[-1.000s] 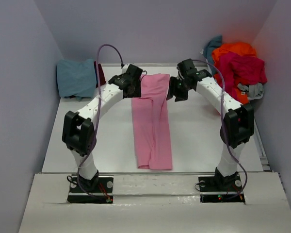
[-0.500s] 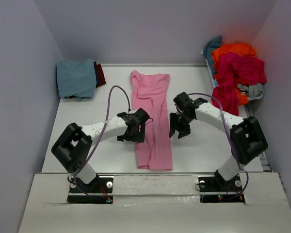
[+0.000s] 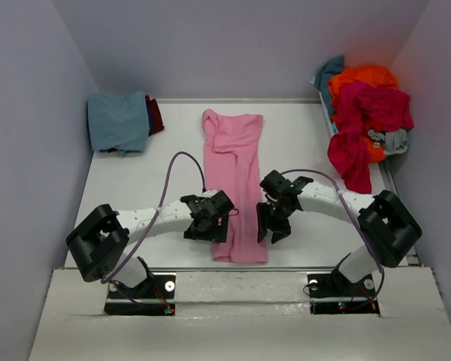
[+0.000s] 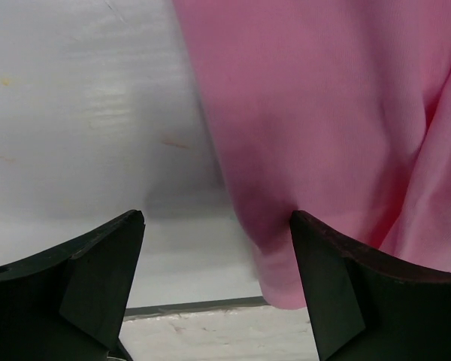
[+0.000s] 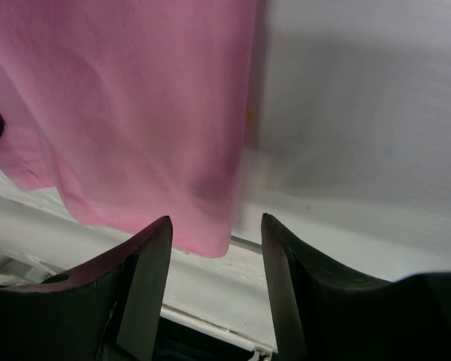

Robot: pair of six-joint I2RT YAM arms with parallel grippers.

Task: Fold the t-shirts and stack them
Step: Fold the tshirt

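moved: left gripper [image 4: 218,226] and right gripper [image 5: 215,224] down to pink t-shirt [image 3: 233,169] near hem | both spread

Plain lavender-grey back wall [image 3: 240,45], left wall [image 3: 22,150] and right wall [image 3: 440,188] box in three sides. White matte table [image 3: 150,188], faint scuffs. Thin metal strip [image 3: 286,268] along near edge, glossy pale board [image 3: 240,320] below. Soft, even light, weak shadows. Possibly rail [image 3: 401,222] along table's right edge; unclear.
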